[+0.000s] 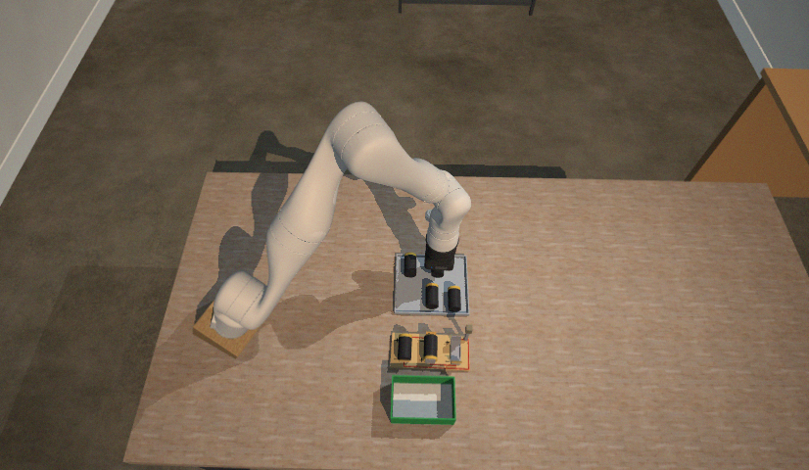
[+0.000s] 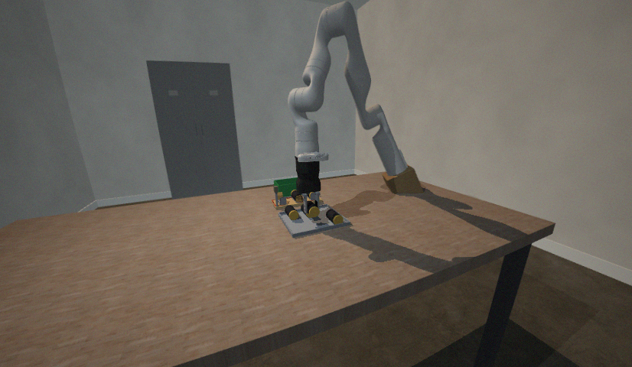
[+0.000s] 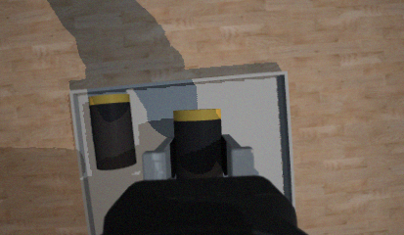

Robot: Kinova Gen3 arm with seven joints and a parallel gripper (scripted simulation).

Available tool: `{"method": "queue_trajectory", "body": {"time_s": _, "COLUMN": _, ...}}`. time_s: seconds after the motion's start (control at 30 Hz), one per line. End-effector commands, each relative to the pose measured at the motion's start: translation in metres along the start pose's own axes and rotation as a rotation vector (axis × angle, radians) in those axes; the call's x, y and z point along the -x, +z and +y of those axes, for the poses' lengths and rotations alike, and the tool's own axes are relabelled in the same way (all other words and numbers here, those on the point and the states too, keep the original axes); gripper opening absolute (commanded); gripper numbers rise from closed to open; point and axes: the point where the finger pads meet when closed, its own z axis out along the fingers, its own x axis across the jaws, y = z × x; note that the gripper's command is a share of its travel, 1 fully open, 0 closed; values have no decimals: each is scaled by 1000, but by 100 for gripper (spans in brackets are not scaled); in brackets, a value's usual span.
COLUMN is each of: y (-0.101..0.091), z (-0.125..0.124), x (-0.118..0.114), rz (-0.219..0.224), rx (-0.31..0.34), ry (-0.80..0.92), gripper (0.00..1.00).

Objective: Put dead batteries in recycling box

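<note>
My gripper point(image 1: 437, 273) point(image 2: 311, 202) point(image 3: 199, 149) is shut on a black battery point(image 3: 198, 139) point(image 2: 313, 211) with a yellow end, held just above the grey tray point(image 1: 407, 298) point(image 3: 252, 103) point(image 2: 293, 231); the top view hides this battery. On the tray lie a back-left battery point(image 1: 409, 265) point(image 2: 333, 215) point(image 3: 114, 134), a front-middle battery point(image 1: 432, 296) and a front-right battery point(image 1: 453, 299) point(image 2: 291, 212). The tan holder board carries a left battery point(image 1: 404, 348) and a middle battery point(image 1: 430, 347). The bulb point(image 1: 468, 329) shows no clear glow. The green recycling box point(image 1: 422, 420) point(image 2: 286, 187) stands upright, empty.
The holder board stands between the tray and the recycling box. The bulb rises on a post at its back right corner. A grey plate point(image 1: 455, 349) lies at the board's right. The arm's wooden base block point(image 1: 238, 344) point(image 2: 404, 181) is at the table's left in the top view.
</note>
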Motion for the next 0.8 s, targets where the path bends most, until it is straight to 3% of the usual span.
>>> {"method": "queue_trajectory", "body": {"time_s": 0.0, "y": -9, "z": -7, "x": -1, "rz": 8, "rx": -16, "ry": -5, "gripper": 57}}
{"method": "queue_trajectory", "body": {"time_s": 0.33, "y": -16, "z": -7, "x": -1, "rz": 8, "rx": -16, "ry": -5, "gripper": 57}}
{"method": "queue_trajectory", "body": {"time_s": 0.6, "y": -67, "z": -6, "x": -1, "rz": 8, "rx": -16, "ry": -5, "gripper": 57}}
{"method": "queue_trajectory", "body": {"time_s": 0.67, "y": -67, "z": -6, "x": -1, "rz": 8, "rx": -16, "ry": -5, "gripper": 57}}
{"method": "queue_trajectory", "body": {"time_s": 0.77, "y": -84, "z": -6, "x": 0, "rz": 8, "rx": -16, "ry": -5, "gripper": 57}}
